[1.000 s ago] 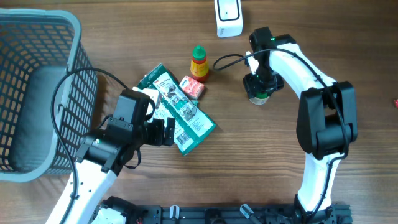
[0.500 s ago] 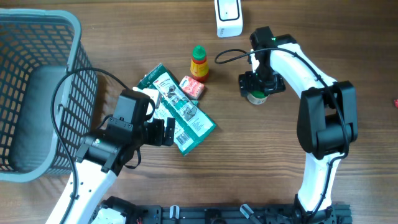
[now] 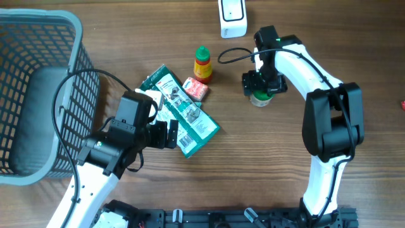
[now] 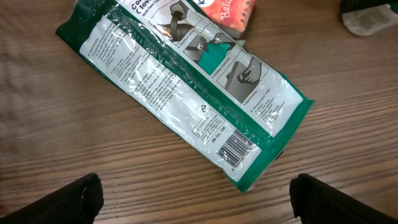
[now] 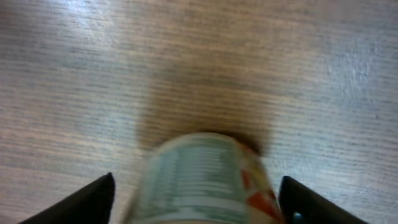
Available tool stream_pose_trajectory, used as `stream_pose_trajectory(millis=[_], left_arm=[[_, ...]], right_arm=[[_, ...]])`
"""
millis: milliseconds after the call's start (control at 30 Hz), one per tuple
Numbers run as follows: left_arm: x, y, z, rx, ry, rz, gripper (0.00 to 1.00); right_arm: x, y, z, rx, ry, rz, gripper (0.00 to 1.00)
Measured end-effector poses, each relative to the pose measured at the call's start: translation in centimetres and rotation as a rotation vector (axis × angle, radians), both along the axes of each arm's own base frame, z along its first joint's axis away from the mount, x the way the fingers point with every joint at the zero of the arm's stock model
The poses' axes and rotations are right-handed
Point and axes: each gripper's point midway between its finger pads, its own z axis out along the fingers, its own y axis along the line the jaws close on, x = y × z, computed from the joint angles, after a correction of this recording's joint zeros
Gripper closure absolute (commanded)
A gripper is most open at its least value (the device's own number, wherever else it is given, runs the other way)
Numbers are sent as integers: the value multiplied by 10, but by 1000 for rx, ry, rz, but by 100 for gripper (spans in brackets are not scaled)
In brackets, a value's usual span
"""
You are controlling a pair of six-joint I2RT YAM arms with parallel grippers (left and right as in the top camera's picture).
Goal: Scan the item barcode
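Wood-grain bench (image 3: 266,164), nothing of the room in view. Grey basket (image 3: 77,28) at the left edge, white scanner (image 3: 231,16) at the far edge. Right gripper (image 5: 199,196): fingers apart, straddling a small can (image 5: 202,177), thin gaps either side. Left gripper (image 4: 196,190): fingers wide apart, high over the green-white packet (image 4: 186,93), barcode (image 4: 238,148) face up. Small bottle (image 3: 202,63) and red pack (image 3: 196,88) just beyond the packet.

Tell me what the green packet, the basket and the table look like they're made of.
Packet: thin plastic film, glossy; it wrinkles and catches glare. Basket: grey moulded plastic, probably, matte, with an open grid wall. Table: wood or wood-look laminate, satin; grain lines show, but which one I cannot tell.
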Motion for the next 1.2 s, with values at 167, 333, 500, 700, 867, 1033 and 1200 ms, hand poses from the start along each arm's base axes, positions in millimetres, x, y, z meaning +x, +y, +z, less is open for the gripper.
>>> stream_pose_trajectory(millis=[167,333,500,700,867,1033,1200], left_arm=[[0,0,0,0,0,0,0],[0,0,0,0,0,0,0],[0,0,0,0,0,0,0],[0,0,0,0,0,0,0],[0,0,0,0,0,0,0],[0,0,0,0,0,0,0],[0,0,0,0,0,0,0]], right_arm=[[-11,-3,0,-11,46,-3,17],[-12,-3,0,-13,51,-15,22],[-12,-3,0,-14,51,-30,38],[-12,-3,0,-15,52,-52,41],[-13,-2,1,-10,62,-151,41],[-20,12,2,68,112,-240,43],[-34,28,9,191,216,-326,46]])
